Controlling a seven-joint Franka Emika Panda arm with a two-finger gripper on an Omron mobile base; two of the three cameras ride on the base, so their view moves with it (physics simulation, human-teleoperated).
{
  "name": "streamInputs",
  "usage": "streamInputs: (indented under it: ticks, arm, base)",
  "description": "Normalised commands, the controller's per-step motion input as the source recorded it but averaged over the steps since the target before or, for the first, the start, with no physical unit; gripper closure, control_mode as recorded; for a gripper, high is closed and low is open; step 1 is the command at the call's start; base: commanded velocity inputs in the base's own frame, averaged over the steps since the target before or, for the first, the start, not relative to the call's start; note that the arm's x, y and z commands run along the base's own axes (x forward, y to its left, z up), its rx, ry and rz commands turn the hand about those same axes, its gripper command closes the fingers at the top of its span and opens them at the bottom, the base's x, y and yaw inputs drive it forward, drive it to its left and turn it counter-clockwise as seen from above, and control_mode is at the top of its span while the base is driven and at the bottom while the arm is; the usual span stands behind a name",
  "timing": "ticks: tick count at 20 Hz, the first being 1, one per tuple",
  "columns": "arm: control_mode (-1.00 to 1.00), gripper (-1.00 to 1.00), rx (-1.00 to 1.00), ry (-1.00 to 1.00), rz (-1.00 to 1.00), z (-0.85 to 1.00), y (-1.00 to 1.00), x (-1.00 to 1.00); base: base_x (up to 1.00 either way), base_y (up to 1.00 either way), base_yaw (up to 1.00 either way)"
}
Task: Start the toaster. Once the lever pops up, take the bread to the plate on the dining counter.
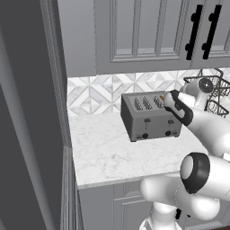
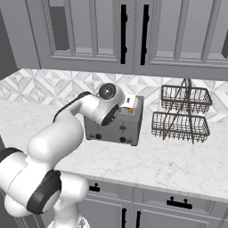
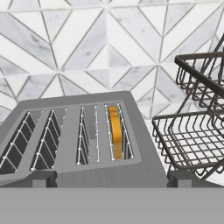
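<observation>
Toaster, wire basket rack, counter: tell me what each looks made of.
The toaster looks like dark grey metal with a matte, brushed-like finish: flat sheet panels and thin wire guides in its slots. The wire basket rack appears to be dark metal wire, an open thin-rod mesh. The counter looks like polished white marble or a lookalike, judging by its grey veining.

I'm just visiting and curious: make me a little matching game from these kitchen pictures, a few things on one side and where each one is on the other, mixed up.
Things:
1. tan-yellow slice of bread
2. boxy dark grey metal toaster
3. dark two-tier wire basket rack
4. black cabinet handles

Places:
A. on the doors above the worktop
B. on the white marble worktop, against the patterned tiles
C. down in the slot nearest the rack
D. beside the toaster

Pairs: 1-C, 2-B, 3-D, 4-A
</observation>
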Motion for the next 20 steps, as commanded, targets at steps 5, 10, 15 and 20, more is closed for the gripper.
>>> streamInputs:
  ticks: [5, 10, 15, 20]
  arm:
    - [-1.0, -1.0, 0.0, 0.01, 0.0, -0.01, 0.0, 0.0]
    - [-1.0, -1.0, -0.02, 0.05, 0.0, -0.1, 0.0, -0.01]
    - [-1.0, -1.0, -0.05, 0.05, 0.0, -0.02, 0.0, -0.15]
    - [-1.0, -1.0, 0.0, 0.0, 0.0, 0.0, 0.0, -0.18]
  base:
    - [0.0, 0.0, 0.0]
    - [0.0, 0.0, 0.0]
    - [0.0, 0.0, 0.0]
    - [0.0, 0.0, 0.0]
